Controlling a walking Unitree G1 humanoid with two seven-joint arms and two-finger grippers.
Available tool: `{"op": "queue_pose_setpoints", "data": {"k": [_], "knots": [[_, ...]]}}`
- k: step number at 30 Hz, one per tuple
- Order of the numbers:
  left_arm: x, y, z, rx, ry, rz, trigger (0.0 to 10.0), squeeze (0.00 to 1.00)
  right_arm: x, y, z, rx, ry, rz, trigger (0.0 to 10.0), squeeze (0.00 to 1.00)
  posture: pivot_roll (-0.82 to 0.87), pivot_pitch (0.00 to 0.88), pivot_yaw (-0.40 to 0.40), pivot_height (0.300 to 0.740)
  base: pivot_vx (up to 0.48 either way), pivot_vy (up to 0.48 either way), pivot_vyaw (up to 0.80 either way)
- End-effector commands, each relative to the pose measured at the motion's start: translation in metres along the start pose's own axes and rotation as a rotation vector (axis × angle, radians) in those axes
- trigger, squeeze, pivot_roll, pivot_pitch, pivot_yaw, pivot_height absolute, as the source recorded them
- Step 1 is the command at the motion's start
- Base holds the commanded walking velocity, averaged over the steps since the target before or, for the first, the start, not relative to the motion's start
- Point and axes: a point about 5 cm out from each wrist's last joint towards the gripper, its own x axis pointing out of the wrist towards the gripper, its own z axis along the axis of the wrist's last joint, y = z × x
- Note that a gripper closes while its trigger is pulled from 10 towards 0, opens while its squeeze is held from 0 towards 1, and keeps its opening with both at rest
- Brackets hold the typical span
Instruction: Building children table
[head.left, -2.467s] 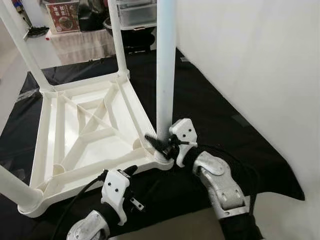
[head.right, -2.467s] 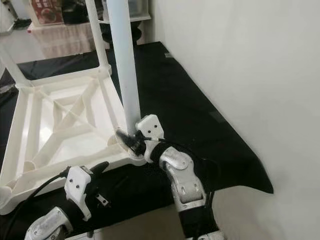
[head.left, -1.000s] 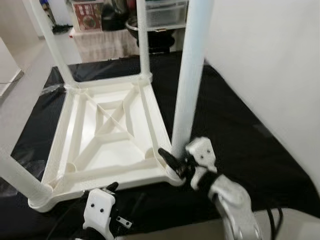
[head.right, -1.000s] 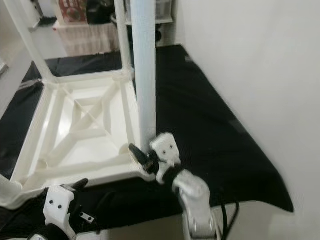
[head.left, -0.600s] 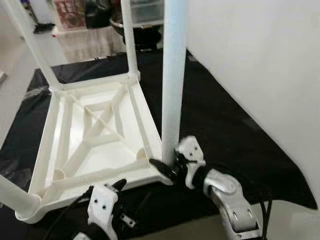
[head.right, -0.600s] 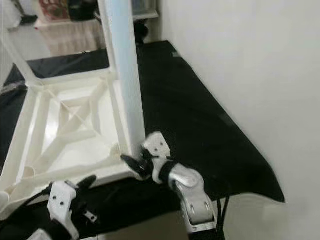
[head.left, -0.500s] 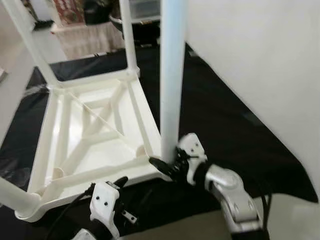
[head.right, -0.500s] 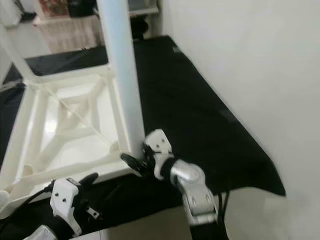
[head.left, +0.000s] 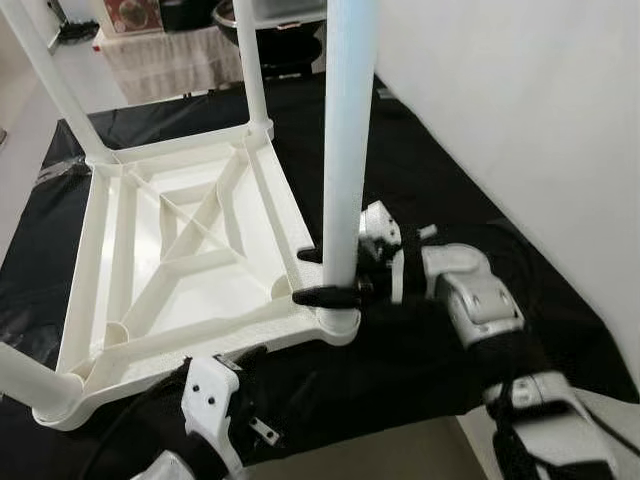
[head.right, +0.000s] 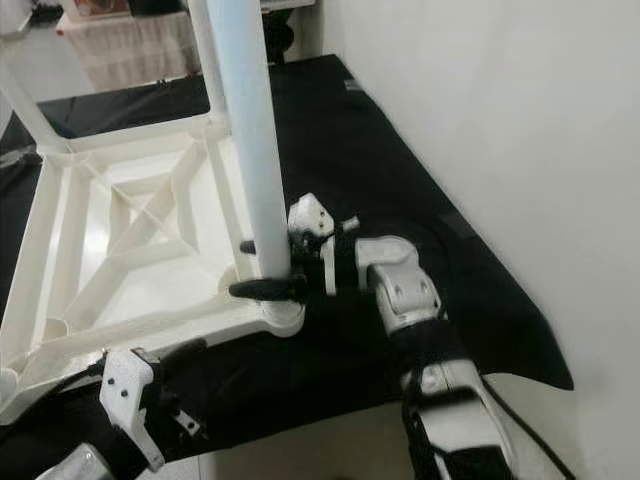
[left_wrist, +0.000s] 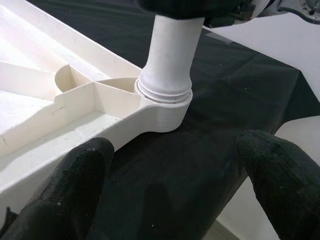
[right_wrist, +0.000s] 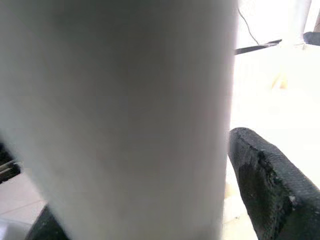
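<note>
A white plastic children's table (head.left: 100, 250) lies upside down on a black cloth (head.left: 440, 180). Its near-right leg (head.left: 345, 150) stands upright in the corner socket (left_wrist: 162, 95). My right gripper (head.left: 318, 276) reaches in from the right and is open around this leg just above the socket, one black finger (head.left: 325, 296) in front and one behind. In the right wrist view the leg (right_wrist: 125, 115) is between the fingers (right_wrist: 270, 190). My left gripper (left_wrist: 170, 185) hovers low before the table's near edge, open and holding nothing, and points at that same corner.
Two more legs (head.left: 250, 60) rise at the far corners, and another (head.left: 30, 380) at the near left. A white wall (head.left: 520, 100) runs close along the right. A cloth-covered shelf (head.left: 170, 60) with containers stands at the back. Bare floor (head.left: 400, 455) borders the cloth's near edge.
My right gripper has risen from the foot of the leg and now has a finger on either side of it. The left gripper stays low. The camera has shifted a little.
</note>
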Motion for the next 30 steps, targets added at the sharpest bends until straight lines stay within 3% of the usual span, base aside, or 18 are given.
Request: {"op": "queue_pose_setpoints", "data": {"k": [1, 3, 4, 8, 12, 13, 15, 16, 17, 18, 19, 20, 21, 22, 24, 30], "knots": [[-0.001, 0.003, -0.012, -0.018, 0.035, -0.005, 10.0, 0.00, 0.000, 0.001, -0.005, 0.021, 0.017, 0.073, 2.8, 0.00, 0.07, 0.163, 0.003, 0.740, 0.000, 0.000, 0.00], [-0.001, 0.005, -0.017, -0.027, 0.043, -0.006, 10.0, 0.00, -0.002, 0.000, -0.007, 0.032, 0.027, 0.086, 2.8, 0.00, 0.07, 0.163, 0.003, 0.740, 0.000, 0.000, 0.00], [-0.001, 0.007, -0.020, -0.037, 0.050, -0.007, 10.0, 0.00, -0.005, -0.001, -0.010, 0.043, 0.029, 0.093, 0.0, 0.00, 0.06, 0.163, 0.005, 0.740, 0.000, 0.000, 0.00], [-0.003, 0.010, -0.021, -0.045, 0.054, -0.009, 10.0, 0.00, -0.010, -0.001, -0.016, 0.055, 0.019, 0.083, 0.0, 0.00, 0.06, 0.167, 0.012, 0.740, 0.000, 0.000, 0.00], [-0.004, 0.013, -0.020, -0.043, 0.055, -0.012, 10.0, 0.00, -0.018, 0.004, -0.026, 0.063, 0.007, 0.016, 0.0, 0.00, 0.04, 0.178, 0.013, 0.740, 0.000, 0.000, 0.00], [-0.004, 0.013, -0.019, -0.042, 0.054, -0.012, 10.0, 0.00, -0.019, 0.009, -0.035, 0.069, 0.023, -0.066, 0.0, 0.00, 0.04, 0.184, 0.007, 0.740, 0.000, 0.000, 0.00], [-0.004, 0.013, -0.019, -0.042, 0.054, -0.012, 10.0, 0.00, -0.019, 0.009, -0.035, 0.069, 0.023, -0.066, 0.0, 0.00, 0.04, 0.184, 0.007, 0.740, 0.000, 0.000, 0.00], [-0.005, 0.014, -0.018, -0.038, 0.050, -0.009, 10.0, 0.00, -0.007, 0.030, -0.056, 0.117, 0.040, -0.295, 0.0, 0.00, 0.04, 0.193, 0.002, 0.740, 0.000, 0.000, 0.00], [-0.005, 0.014, -0.018, -0.038, 0.050, -0.009, 10.0, 0.00, -0.007, 0.030, -0.056, 0.117, 0.040, -0.295, 0.0, 0.00, 0.04, 0.193, 0.002, 0.740, 0.000, 0.000, 0.00], [-0.005, 0.015, -0.017, -0.035, 0.048, -0.007, 10.0, 0.00, -0.001, 0.042, -0.064, 0.151, 0.041, -0.424, 0.0, 0.00, 0.04, 0.194, 0.003, 0.740, 0.000, 0.000, 0.00], [-0.006, 0.017, -0.016, -0.030, 0.046, -0.004, 10.0, 0.00, -0.002, 0.054, -0.078, 0.118, 0.209, -0.711, 0.0, 0.00, 0.04, 0.201, 0.007, 0.740, 0.000, 0.000, 0.00], [-0.006, 0.017, -0.015, -0.026, 0.044, -0.002, 10.0, 0.00, -0.009, 0.061, -0.085, 0.065, 0.328, -0.919, 0.0, 0.00, 0.04, 0.201, 0.007, 0.740, 0.000, 0.000, 0.00], [-0.006, 0.017, -0.015, -0.026, 0.044, -0.002, 10.0, 0.00, -0.009, 0.061, -0.085, 0.065, 0.328, -0.919, 0.0, 0.00, 0.04, 0.201, 0.007, 0.740, 0.000, 0.000, 0.00], [-0.005, 0.018, -0.015, -0.023, 0.040, -0.002, 10.0, 0.00, -0.006, 0.066, -0.082, 0.007, 0.351, -0.944, 0.0, 0.00, 0.04, 0.205, 0.011, 0.740, 0.000, 0.000, 0.00], [-0.005, 0.020, -0.015, -0.020, 0.037, -0.005, 10.0, 0.00, -0.003, 0.058, -0.079, 0.048, 0.276, -0.942, 0.0, 0.00, 0.02, 0.192, 0.023, 0.740, 0.000, 0.000, 0.00], [-0.001, 0.019, -0.015, -0.010, 0.037, -0.023, 10.0, 0.00, 0.007, 0.046, -0.071, 0.043, 0.213, -0.898, 0.0, 0.00, 0.03, 0.182, 0.003, 0.740, 0.000, 0.000, 0.00]]}}
